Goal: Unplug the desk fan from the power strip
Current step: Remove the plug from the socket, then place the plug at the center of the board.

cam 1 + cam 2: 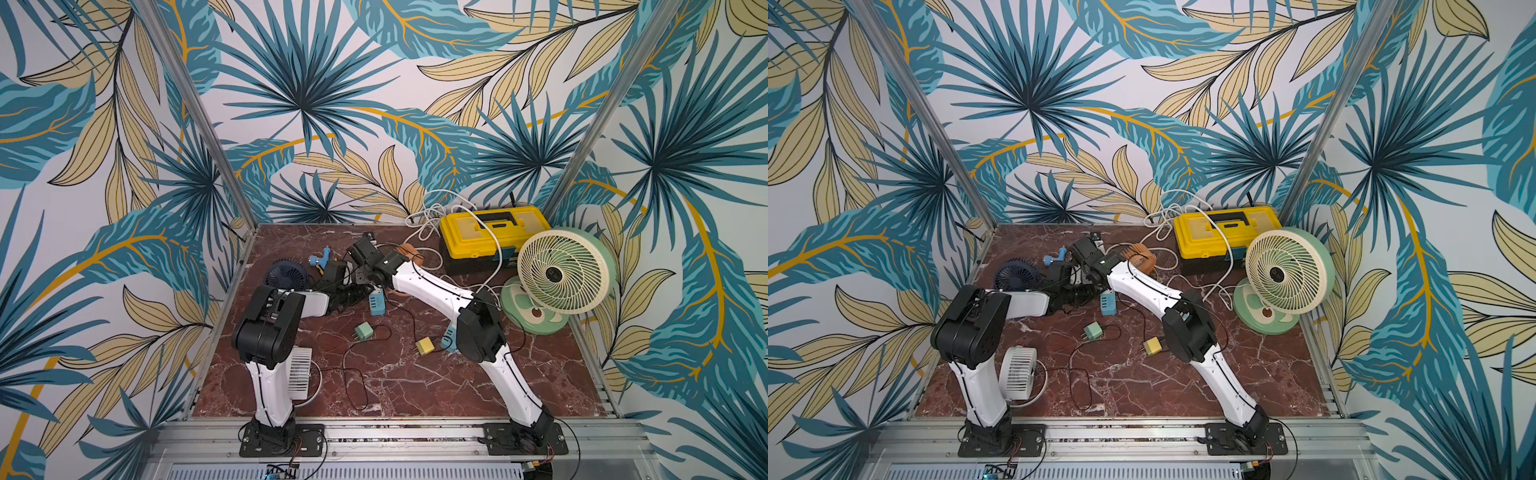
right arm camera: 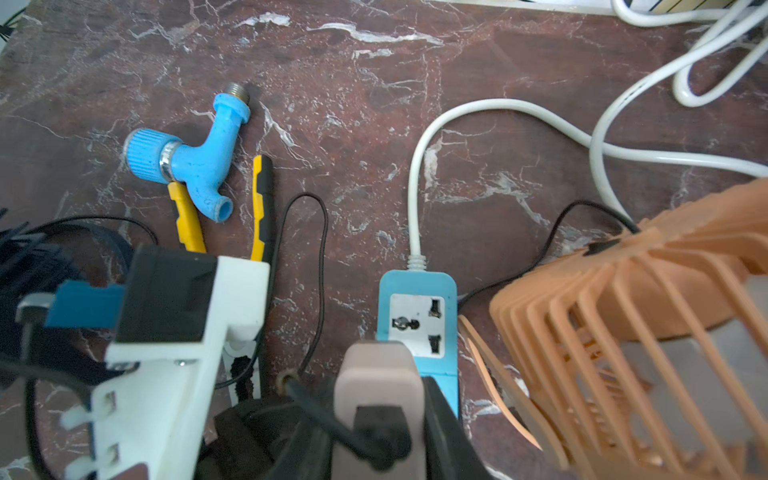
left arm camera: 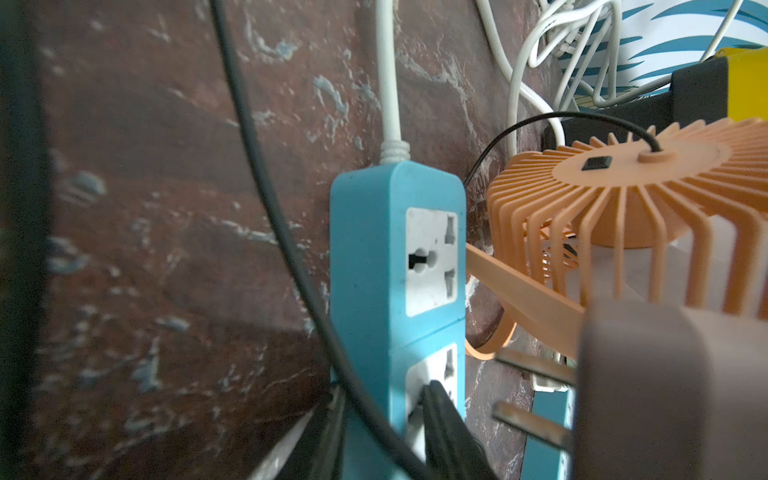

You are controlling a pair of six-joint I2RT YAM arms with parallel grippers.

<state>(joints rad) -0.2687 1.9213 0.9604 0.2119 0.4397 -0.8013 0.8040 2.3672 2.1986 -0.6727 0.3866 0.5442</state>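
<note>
The blue power strip [image 1: 376,303] [image 2: 417,316] lies mid-table with its white cord running to the back. My left gripper [image 3: 386,440] is shut on the strip's middle, one black finger [image 3: 449,432] across a socket face. A beige plug [image 2: 378,386] [image 3: 665,395] is clamped in my right gripper [image 2: 374,424], held beside the strip. Both its metal prongs [image 3: 532,365] are bare and clear of the sockets. An orange desk fan [image 2: 623,332] [image 1: 1142,257] lies right next to the strip. I cannot trace the plug's black cord to one particular fan.
A blue tap [image 2: 195,162] and yellow-handled pliers [image 2: 262,208] lie behind the grippers. A dark blue fan [image 1: 286,272], white fan [image 1: 301,374], large green fan [image 1: 561,270] and yellow toolbox [image 1: 490,237] ring the table. A green plug [image 1: 363,331] and a yellow plug [image 1: 424,345] lie loose.
</note>
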